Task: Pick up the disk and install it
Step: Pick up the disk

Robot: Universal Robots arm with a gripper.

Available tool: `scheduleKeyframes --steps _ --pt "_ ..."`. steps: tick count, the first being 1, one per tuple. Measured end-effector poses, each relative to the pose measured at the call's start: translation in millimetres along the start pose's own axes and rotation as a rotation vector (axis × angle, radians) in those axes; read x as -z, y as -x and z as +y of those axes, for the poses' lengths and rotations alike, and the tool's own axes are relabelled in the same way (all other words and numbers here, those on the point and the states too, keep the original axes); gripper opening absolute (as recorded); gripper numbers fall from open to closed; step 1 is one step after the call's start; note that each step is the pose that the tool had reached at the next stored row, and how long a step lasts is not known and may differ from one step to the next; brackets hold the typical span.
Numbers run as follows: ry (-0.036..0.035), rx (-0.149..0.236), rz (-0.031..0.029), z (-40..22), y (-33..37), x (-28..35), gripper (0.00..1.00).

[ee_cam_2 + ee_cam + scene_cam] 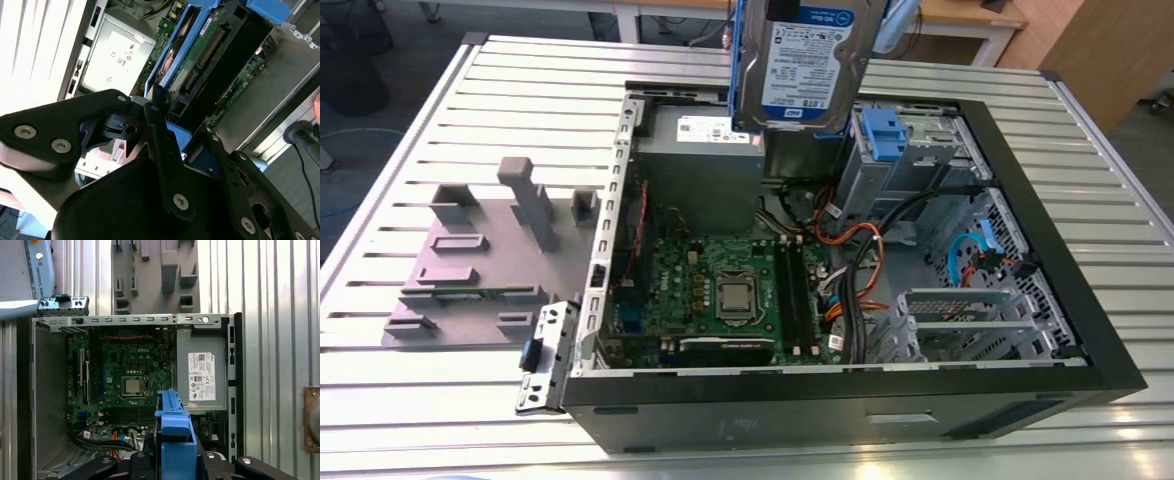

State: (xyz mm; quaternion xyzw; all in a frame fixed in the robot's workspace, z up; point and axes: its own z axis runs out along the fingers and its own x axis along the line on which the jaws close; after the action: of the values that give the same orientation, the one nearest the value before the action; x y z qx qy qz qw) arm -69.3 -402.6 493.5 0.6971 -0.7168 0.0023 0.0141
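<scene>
Firmly clenched, the 2 black fingers (161, 140) of the gripper (175, 462) grasp the disk (794, 65) across its thickness. In the second wrist view the drive's underside and connector edge run away from the fingers. In the exterior view the disk hangs upright in the air, its blue-and-white label facing the camera. It is above the far end of the open computer case (1067, 290) and touches nothing inside. Just below it are the grey power supply (700, 150), with its white sticker, and a drive bay holding a blue caddy (881, 135). Further in lies the green motherboard (720, 280). The case lies on its side on a slatted metal table (400, 400). A grey moulded fixture (480, 250) sits beside it on the exterior view's left.
</scene>
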Motion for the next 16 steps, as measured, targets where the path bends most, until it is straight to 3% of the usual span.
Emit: scheduleKeyframes --steps 2,6,8,16 --pt "-0.0009 -0.001 0.0318 -0.6 -22.5 -0.7 0.37" --pt "-0.0009 -0.001 0.0319 -0.6 -22.9 -0.7 0.37" --pt "-0.001 -0.001 0.0364 -0.9 -33.7 -0.9 0.37" --pt "-0.001 -0.001 0.0368 -1.0 -35.4 -1.0 0.37"
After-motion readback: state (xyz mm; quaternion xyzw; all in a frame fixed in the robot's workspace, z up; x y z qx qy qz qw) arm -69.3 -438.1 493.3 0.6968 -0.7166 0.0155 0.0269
